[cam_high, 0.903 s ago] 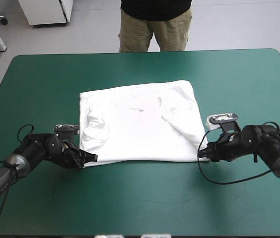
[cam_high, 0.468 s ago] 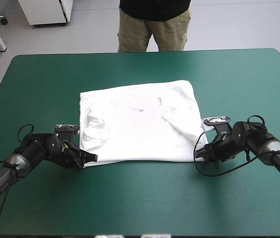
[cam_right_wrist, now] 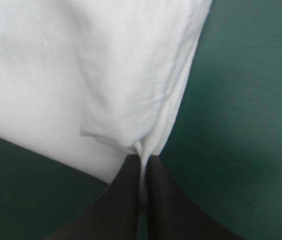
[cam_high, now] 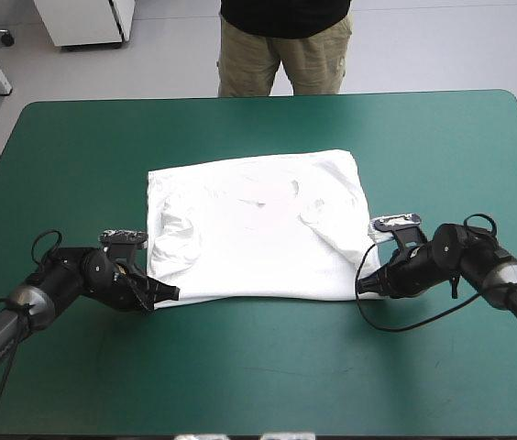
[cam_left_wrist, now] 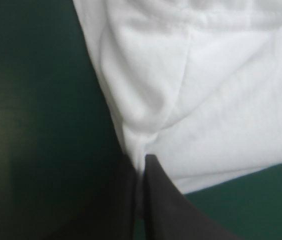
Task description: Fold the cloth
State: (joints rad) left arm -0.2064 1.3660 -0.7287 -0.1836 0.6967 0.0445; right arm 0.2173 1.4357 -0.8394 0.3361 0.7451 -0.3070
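The table [cam_high: 75,147] with its teal-green cover gives plenty of bare room all round, so the main risks lie in the cloth itself. The T-shirt [cam_high: 258,225] lies spread flat near the middle of the table as a rough rectangle, its near edge toward the robot, and it is broad and limp: if the two arms rise or travel at different rates, the sheet will likely skew and the fold will land crooked. The left gripper [cam_high: 169,293] sits at the near left corner, its black fingers [cam_left_wrist: 163,205] all but closed with a thin strip of white cloth pinched between them. The right gripper [cam_high: 364,286] is at the near right corner, closed in the same way on a narrow sliver of hem. Both holds look shallow, taken right at the edge, so a quick pull could let a corner slip out and drop, more so on the right, where little cloth shows between the fingers. A folded-in flap [cam_high: 336,240] lies along the right side and a bunched fold [cam_high: 174,236] along the left; I judge that lifting the near edge could shake either one open, or the grip could catch only the upper layer and leave the lower one dragging on the cover.
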